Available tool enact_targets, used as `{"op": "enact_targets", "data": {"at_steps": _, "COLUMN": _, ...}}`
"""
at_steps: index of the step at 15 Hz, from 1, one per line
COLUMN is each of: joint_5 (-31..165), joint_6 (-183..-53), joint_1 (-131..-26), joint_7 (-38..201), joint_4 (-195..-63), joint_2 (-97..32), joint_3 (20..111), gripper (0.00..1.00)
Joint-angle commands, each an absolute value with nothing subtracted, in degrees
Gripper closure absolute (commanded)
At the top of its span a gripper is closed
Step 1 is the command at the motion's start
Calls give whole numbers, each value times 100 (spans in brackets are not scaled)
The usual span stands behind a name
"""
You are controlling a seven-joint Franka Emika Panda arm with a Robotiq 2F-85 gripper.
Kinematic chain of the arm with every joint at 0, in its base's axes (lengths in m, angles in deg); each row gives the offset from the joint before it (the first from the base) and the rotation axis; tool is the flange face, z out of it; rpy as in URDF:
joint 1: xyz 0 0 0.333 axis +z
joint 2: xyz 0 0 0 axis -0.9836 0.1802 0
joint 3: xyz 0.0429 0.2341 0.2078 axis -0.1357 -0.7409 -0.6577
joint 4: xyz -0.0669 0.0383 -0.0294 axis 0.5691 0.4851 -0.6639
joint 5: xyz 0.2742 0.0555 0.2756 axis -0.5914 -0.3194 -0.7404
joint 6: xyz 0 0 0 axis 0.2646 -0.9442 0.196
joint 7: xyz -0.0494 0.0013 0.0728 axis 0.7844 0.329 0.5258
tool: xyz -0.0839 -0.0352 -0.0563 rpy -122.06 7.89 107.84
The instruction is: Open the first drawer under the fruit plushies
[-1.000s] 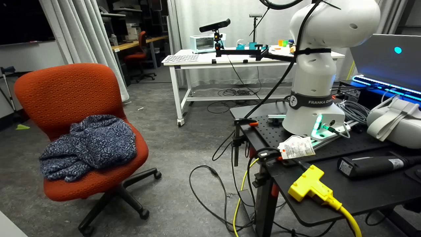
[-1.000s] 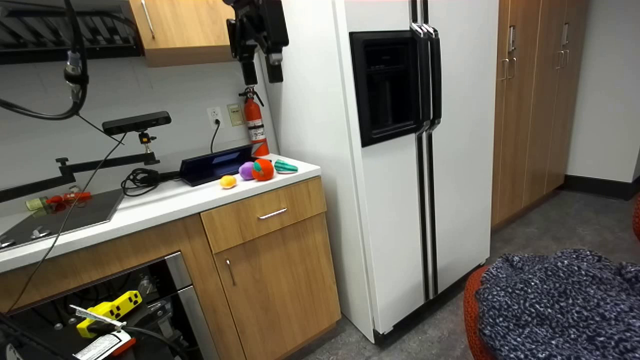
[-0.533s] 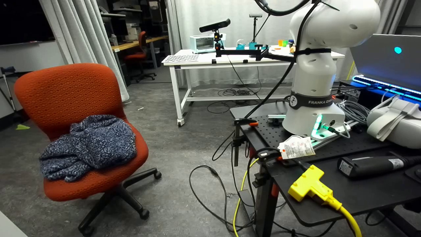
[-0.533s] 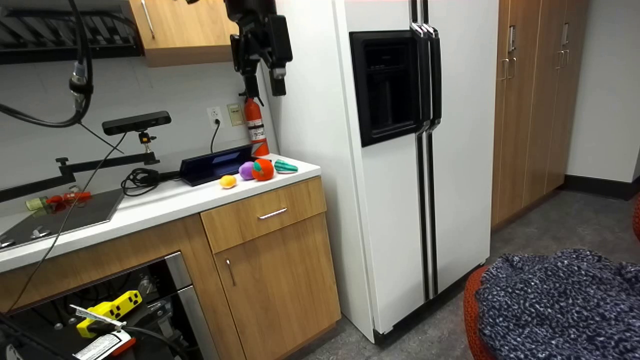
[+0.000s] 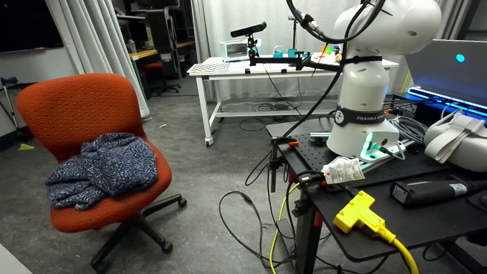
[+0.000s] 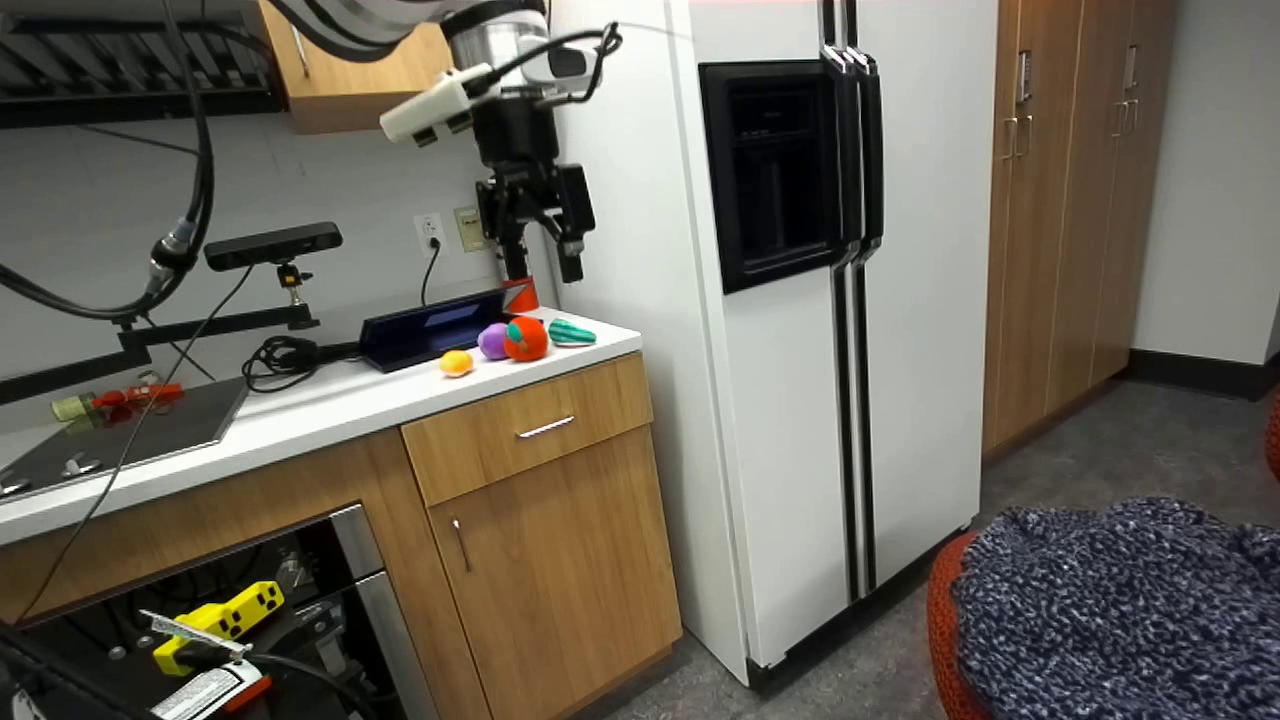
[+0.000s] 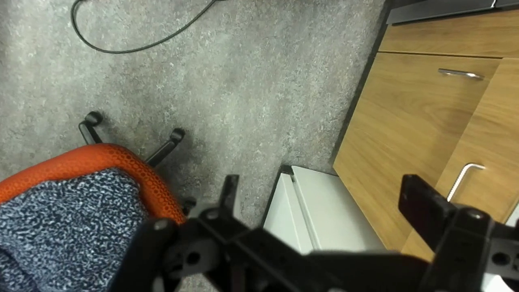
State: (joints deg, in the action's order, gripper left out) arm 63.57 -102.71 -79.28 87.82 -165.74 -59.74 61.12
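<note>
High up, the tool [image 6: 543, 268] is held, fingers [image 7: 423, 207] spread wide; and there, down below, well apart from it, the drawer [image 6: 530, 412] is seen, fully shut, right beneath the toy fruits [image 6: 527, 342] set on the bench [image 6: 330, 405].

White countertop [image 6: 335, 405] — four fruit plushies [image 6: 526, 340], dark device [image 6: 436, 331], coiled cable [image 6: 290, 350].

Grey floor [image 5: 201, 160], dark screen [image 5: 26, 24] perhaps
</note>
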Motion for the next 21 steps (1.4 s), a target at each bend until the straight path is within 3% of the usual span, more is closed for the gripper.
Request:
{"op": "enact_targets", "data": {"at_steps": 1, "joint_5": 6320, "joint_6": -10951, "joint_1": -7716, "joint_7": 8763, "joint_4": -16435, "joint_2": -5334, "joint_3": 5912, "gripper": 0}}
{"op": "enact_targets", "data": {"at_steps": 12, "joint_5": 6354, "joint_6": -11153, "joint_1": -7599, "joint_7": 8760, "joint_4": -16400, "joint_2": -5082, "joint_3": 5780, "gripper": 0}}
{"op": "enact_targets", "data": {"at_steps": 21, "joint_5": 5429, "joint_6": -12242, "joint_1": -7469, "joint_7": 9549, "joint_4": -15887, "joint_2": -3693, "joint_3": 5456, "gripper": 0}}
